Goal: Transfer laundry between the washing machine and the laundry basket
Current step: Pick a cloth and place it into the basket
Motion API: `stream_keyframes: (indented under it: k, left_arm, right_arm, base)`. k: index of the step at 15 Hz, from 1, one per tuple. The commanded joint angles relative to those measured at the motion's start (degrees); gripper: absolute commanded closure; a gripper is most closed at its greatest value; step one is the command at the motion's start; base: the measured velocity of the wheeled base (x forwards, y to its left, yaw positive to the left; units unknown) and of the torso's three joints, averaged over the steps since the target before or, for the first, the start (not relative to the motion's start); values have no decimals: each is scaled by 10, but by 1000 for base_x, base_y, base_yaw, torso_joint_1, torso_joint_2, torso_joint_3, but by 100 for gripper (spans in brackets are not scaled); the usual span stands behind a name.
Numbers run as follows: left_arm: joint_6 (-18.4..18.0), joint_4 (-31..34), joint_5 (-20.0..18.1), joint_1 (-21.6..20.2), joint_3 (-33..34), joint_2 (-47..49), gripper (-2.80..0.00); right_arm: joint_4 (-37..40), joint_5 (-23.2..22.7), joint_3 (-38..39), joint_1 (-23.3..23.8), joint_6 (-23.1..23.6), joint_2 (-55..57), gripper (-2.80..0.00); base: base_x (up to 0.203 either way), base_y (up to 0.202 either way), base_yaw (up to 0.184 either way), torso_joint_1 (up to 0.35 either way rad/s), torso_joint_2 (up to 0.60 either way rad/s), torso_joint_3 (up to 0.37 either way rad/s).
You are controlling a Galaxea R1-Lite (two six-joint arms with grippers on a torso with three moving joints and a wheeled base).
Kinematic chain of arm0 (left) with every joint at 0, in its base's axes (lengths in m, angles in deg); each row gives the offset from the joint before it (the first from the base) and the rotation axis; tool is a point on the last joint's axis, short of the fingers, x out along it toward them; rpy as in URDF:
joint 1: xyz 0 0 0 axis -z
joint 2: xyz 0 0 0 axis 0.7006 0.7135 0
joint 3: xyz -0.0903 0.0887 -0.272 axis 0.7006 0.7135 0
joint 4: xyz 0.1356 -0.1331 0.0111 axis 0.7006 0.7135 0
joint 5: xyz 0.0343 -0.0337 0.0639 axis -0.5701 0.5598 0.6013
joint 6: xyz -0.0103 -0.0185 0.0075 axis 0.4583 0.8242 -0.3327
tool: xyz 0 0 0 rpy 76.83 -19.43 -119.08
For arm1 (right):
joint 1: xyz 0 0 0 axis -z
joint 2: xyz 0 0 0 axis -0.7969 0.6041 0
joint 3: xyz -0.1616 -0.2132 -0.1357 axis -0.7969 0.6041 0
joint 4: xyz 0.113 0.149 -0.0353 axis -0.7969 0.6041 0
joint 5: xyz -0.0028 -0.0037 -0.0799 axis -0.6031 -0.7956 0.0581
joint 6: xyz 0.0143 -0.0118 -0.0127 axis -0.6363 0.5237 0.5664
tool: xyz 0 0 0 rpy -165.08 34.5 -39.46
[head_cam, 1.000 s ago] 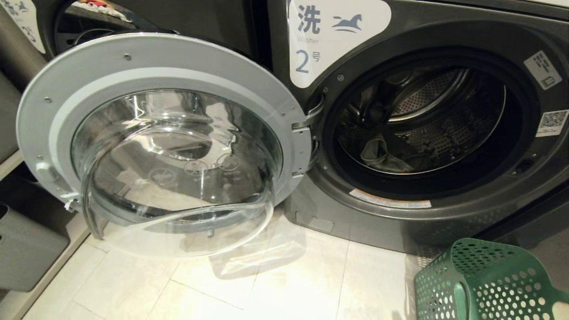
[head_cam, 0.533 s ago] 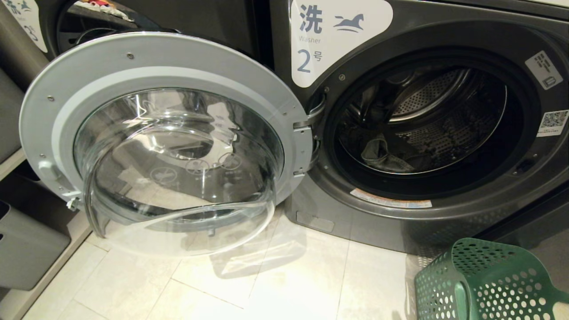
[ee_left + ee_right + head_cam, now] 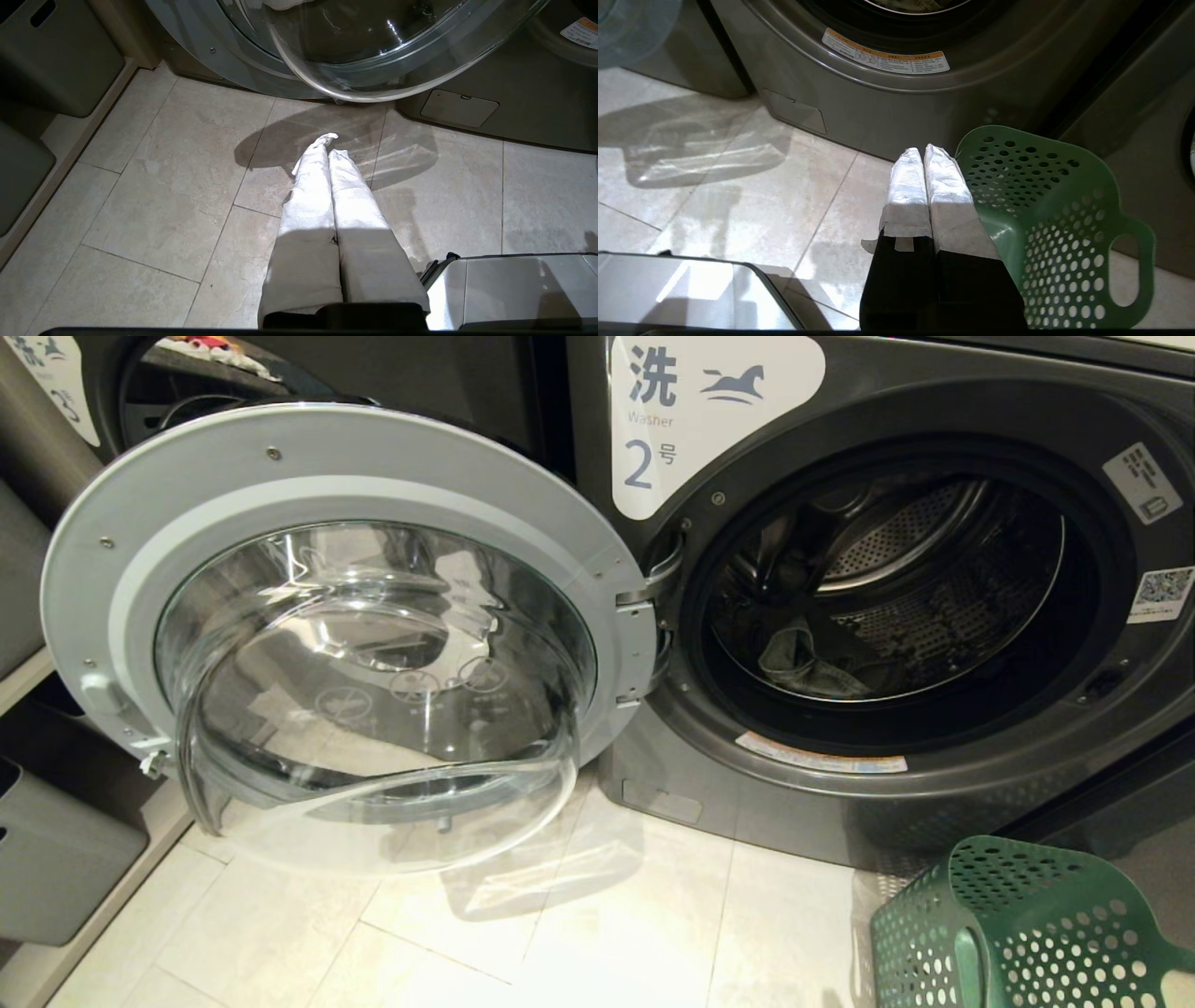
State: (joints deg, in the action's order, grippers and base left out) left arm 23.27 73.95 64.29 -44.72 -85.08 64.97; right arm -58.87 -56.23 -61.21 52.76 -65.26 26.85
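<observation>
Both grippers unmoved, washing machine (image 3: 887, 616) door still open

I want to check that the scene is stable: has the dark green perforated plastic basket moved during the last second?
No. The dark green perforated plastic basket keeps its place on the floor beside the dark grey washing machine.

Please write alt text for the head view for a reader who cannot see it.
The washing machine, marked 2, stands with its door swung open left and laundry in the drum; a laundry basket sits at lower right.
</observation>
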Motion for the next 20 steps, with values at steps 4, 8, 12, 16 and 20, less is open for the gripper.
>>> stream_keyframes:
  k: [4, 8, 12, 16, 20]
  left_arm:
    - [0, 0, 0, 0, 1, -1, 0]
    - [0, 0, 0, 0, 1, -1, 0]
    - [0, 0, 0, 0, 1, -1, 0]
    - [0, 0, 0, 0, 1, -1, 0]
    - [0, 0, 0, 0, 1, -1, 0]
  right_arm:
    - [76, -5, -238, 0, 43, 113, 0]
    - [149, -20, -384, -3, 20, 417, 0]
    - [68, -47, -428, -27, 7, 704, -280]
    - [-75, -74, -421, -60, -2, 862, -280]
    - [-283, -49, -396, -77, -19, 1008, -280]
  base:
    - [0, 0, 0, 0, 0, 0]
    - [0, 0, 0, 0, 0, 0]
    - [0, 0, 0, 0, 0, 0]
    - [0, 0, 0, 0, 0, 0]
    - [0, 0, 0, 0, 0, 0]
